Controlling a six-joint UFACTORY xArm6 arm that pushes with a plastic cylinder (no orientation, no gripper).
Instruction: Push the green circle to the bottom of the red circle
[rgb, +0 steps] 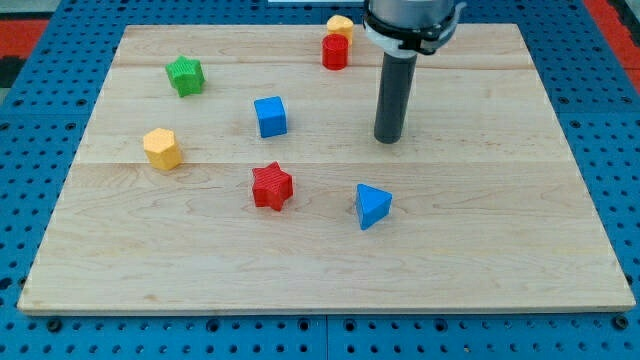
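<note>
The red circle block (335, 51) stands near the board's top edge, right of centre. A green block (185, 76) sits at the upper left; its outline looks ribbed rather than plainly round, so its shape is unclear. My tip (389, 139) rests on the board below and to the right of the red circle, far to the right of the green block. It touches no block.
A yellow block (340, 25) sits just above the red circle, touching or nearly touching it. A blue cube (270, 116), a yellow hexagon-like block (161, 148), a red star (272, 186) and a blue triangle (372, 206) lie on the wooden board (500, 250).
</note>
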